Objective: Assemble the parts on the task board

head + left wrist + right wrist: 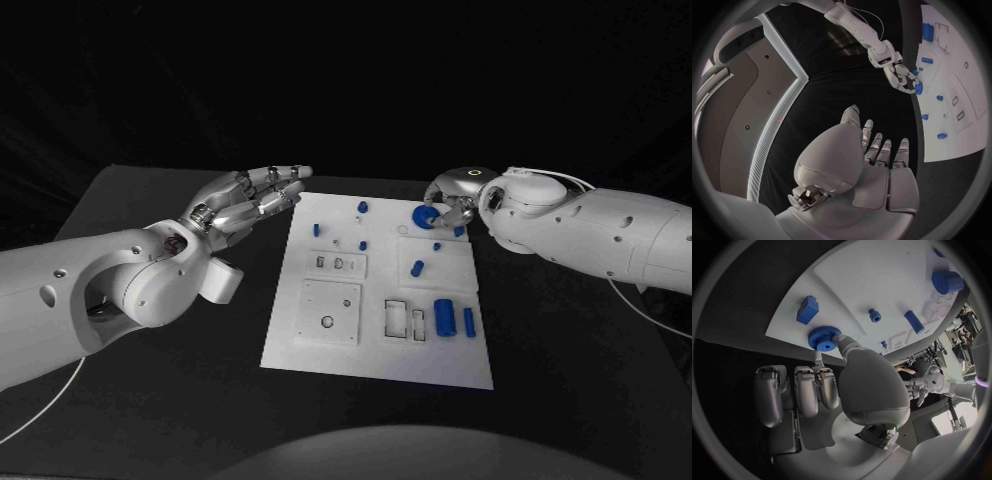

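The white task board (378, 345) lies in the middle of the black table. My right hand (459, 203) is over the board's far right corner and pinches a blue gear (424, 215) between thumb and a finger. In the right wrist view the gear (823, 337) sits at the fingertips of that hand (851, 385), just above the board (873, 275); whether it touches the board I cannot tell. My left hand (248, 203) hovers off the board's far left corner with its fingers spread and nothing in it. In the left wrist view the left hand's fingers point past the board (954, 125), which lies off to the right.
Loose blue parts lie on the board: a thick cylinder (446, 318) and a thin one (470, 320) near the right edge, a peg (417, 267) mid-board, and small pieces (362, 208) at the far end. A blue block (807, 309) lies beside the gear.
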`<state>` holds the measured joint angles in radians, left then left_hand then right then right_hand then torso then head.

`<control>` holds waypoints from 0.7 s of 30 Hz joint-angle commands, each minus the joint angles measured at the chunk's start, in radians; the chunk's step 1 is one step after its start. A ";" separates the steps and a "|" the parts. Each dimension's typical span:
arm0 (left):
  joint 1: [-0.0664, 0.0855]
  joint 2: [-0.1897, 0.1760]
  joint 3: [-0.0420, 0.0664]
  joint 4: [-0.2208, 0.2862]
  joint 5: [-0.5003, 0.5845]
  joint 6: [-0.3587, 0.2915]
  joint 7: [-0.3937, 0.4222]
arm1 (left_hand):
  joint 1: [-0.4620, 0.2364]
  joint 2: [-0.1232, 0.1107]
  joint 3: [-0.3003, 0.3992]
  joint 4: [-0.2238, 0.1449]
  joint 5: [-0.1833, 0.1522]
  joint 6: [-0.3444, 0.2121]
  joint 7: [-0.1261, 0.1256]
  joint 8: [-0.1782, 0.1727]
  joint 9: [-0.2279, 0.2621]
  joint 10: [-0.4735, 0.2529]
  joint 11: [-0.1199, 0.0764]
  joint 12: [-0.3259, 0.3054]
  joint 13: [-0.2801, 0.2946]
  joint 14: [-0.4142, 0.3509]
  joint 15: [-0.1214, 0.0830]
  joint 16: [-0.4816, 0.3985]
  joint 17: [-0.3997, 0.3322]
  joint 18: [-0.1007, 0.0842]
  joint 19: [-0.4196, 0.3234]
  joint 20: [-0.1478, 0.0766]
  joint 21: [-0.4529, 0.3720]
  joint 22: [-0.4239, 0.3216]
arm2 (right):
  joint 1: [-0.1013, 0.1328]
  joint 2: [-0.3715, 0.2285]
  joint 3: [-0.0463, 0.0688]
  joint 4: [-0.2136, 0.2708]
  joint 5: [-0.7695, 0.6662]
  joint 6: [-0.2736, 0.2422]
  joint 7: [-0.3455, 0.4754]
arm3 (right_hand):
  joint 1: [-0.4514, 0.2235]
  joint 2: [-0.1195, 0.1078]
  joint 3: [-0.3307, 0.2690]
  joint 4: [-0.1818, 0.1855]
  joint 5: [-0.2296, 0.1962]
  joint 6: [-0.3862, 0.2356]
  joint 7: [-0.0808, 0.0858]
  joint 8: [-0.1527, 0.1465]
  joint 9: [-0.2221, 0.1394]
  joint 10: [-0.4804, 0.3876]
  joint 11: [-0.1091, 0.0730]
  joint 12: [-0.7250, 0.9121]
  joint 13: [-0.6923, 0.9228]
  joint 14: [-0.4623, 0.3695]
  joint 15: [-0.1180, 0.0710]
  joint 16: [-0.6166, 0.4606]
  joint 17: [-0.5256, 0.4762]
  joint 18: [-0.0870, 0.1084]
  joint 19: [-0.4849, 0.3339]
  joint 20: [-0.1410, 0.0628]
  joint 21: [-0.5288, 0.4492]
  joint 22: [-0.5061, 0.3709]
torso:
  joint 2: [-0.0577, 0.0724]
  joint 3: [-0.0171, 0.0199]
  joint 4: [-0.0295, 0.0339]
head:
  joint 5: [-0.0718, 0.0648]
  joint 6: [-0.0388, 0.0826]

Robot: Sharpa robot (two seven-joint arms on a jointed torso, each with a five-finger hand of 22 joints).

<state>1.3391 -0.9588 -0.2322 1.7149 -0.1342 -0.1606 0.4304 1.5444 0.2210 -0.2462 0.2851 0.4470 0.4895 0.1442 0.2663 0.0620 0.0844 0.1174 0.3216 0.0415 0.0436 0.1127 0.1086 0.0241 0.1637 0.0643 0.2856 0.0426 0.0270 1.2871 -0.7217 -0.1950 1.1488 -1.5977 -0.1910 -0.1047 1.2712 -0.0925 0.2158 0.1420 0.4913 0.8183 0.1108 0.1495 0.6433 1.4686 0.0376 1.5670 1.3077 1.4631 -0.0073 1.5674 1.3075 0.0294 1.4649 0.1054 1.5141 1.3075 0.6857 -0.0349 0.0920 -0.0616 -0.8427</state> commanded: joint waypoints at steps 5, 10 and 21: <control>0.000 0.002 0.001 0.003 -0.005 0.022 0.000 | 0.011 0.000 0.003 0.001 0.004 0.003 0.006 0.007 0.000 0.001 0.009 0.007 0.002 0.001 0.006 0.007 0.001 0.015 0.006 0.004 0.004 -0.003 | -0.011 0.008 -0.004 -0.008 -0.009 0.032 0.016 | 0.026 0.000 0.018 -0.030 0.036 0.053 -0.004 0.034 0.041 0.102 -0.002 0.004 0.263 0.108 0.001 0.003 0.263 -0.009 0.039 0.001 -0.004 0.236 | 0.000 0.0001 -0.0006 | 0.003 -0.002; 0.000 0.001 0.001 0.003 -0.005 0.023 -0.001 | 0.012 0.000 0.003 0.001 0.005 0.004 0.007 0.007 0.000 0.001 0.010 0.007 0.002 0.002 0.006 0.008 0.001 0.015 0.007 0.005 0.005 -0.002 | -0.012 0.007 -0.003 -0.008 0.008 0.019 0.027 | 0.026 0.003 0.027 -0.039 0.068 0.077 -0.008 0.049 0.064 0.102 -0.004 0.004 0.263 0.108 -0.001 0.003 0.263 -0.009 0.040 -0.001 -0.003 0.237 | 0.000 -0.0001 -0.0019 | 0.006 -0.004; 0.000 -0.005 0.001 0.001 -0.005 0.024 -0.002 | 0.013 0.000 0.004 0.001 0.005 0.003 0.007 0.008 0.000 0.002 0.011 0.009 0.002 0.003 0.008 0.010 0.002 0.015 0.008 0.005 0.006 -0.002 | 0.014 -0.028 -0.003 0.066 0.022 -0.026 0.027 | 0.017 -0.001 0.029 -0.040 0.080 0.098 -0.011 0.059 0.078 0.102 -0.006 0.004 0.263 0.108 -0.003 0.003 0.263 -0.010 0.044 -0.002 0.000 0.238 | -0.001 -0.0004 -0.0010 | 0.010 -0.002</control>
<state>1.3390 -0.9640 -0.2323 1.7143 -0.1343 -0.1547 0.4242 1.5444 0.2210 -0.2462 0.2851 0.4470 0.4932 0.1479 0.2704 0.0619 0.0881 0.1211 0.3255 0.0424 0.0473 0.1163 0.1132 0.0250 0.1636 0.0680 0.2892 0.0426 0.0270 1.2939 -0.7473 -0.1991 1.2030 -1.5782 -0.2100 -0.0836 1.2918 -0.0993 0.2404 0.1032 0.5655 0.8732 0.1346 0.2053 0.6583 1.4684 0.0376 1.5670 1.3075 1.4630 -0.0074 1.5674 1.3073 0.0294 1.4649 0.1054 1.5142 1.3073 0.6853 -0.0349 0.0906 -0.0522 -0.8453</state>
